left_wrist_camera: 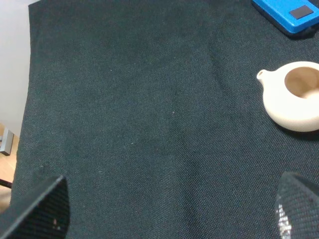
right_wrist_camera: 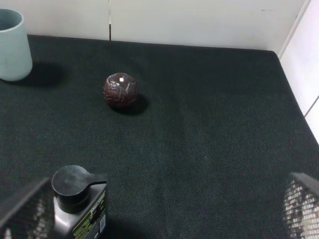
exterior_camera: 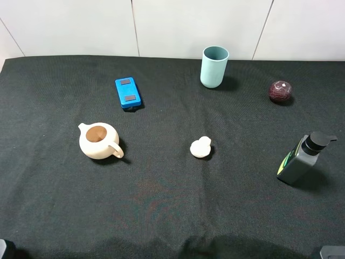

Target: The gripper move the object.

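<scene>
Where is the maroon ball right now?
In the exterior high view the ball sits at the far right near the back edge, right of the cup and behind the pump bottle.

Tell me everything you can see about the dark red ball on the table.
The ball is small, round and glossy, dark maroon with faint pale marbling and a whitish spot on top. It looks like polished stone, though I cannot be sure. It sits on the black cloth at the far right, to the right of the blue-green cup and apart from it. Only the cloth touches it.
</scene>
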`<state>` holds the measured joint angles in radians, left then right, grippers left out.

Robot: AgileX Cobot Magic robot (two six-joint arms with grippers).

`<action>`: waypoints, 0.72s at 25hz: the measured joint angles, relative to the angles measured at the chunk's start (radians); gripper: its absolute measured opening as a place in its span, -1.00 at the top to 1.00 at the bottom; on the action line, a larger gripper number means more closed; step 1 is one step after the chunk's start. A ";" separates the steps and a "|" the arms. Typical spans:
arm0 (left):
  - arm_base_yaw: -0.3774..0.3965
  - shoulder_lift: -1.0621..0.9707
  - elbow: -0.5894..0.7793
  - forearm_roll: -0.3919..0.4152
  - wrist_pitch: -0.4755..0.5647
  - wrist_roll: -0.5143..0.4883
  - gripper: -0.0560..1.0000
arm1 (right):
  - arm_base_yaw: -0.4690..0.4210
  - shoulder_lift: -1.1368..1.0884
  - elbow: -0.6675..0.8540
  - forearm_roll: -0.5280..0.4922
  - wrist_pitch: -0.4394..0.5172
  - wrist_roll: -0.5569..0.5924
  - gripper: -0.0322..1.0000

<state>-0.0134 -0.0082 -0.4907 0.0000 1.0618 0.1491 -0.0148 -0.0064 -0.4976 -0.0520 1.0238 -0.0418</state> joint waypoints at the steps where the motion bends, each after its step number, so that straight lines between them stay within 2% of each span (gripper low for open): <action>1: 0.000 0.000 0.000 0.000 0.000 0.000 -0.77 | 0.000 0.000 0.000 0.000 0.000 0.000 -0.41; 18: 0.000 0.000 0.000 0.000 0.000 0.000 -0.77 | 0.000 0.000 0.000 0.000 0.000 0.000 -0.41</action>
<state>-0.0134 -0.0082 -0.4907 0.0000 1.0618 0.1491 -0.0148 -0.0064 -0.4976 -0.0520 1.0238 -0.0418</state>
